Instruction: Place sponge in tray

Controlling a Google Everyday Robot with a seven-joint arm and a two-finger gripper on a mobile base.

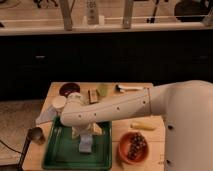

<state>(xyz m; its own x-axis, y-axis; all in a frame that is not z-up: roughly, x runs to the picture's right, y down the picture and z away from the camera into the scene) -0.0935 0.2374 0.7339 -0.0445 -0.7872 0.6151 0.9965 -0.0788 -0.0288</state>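
The sponge (pixel 85 145), a small pale blue-grey block, is inside the dark green tray (pixel 59 153), near its middle. The tray lies at the front left of the wooden table. My gripper (pixel 85 132) hangs from the white arm directly above the sponge, right at its top. The arm reaches in from the right and hides the back edge of the tray.
An orange bowl (pixel 132 147) with dark contents stands just right of the tray. A pale yellow item (pixel 142 125) lies behind it. At the table's back are a dark red dish (pixel 69 89), a white disc (pixel 59 102), a brown block (pixel 92 95), a green item (pixel 102 90) and a white utensil (pixel 127 88). A metal cup (pixel 35 135) sits left of the tray.
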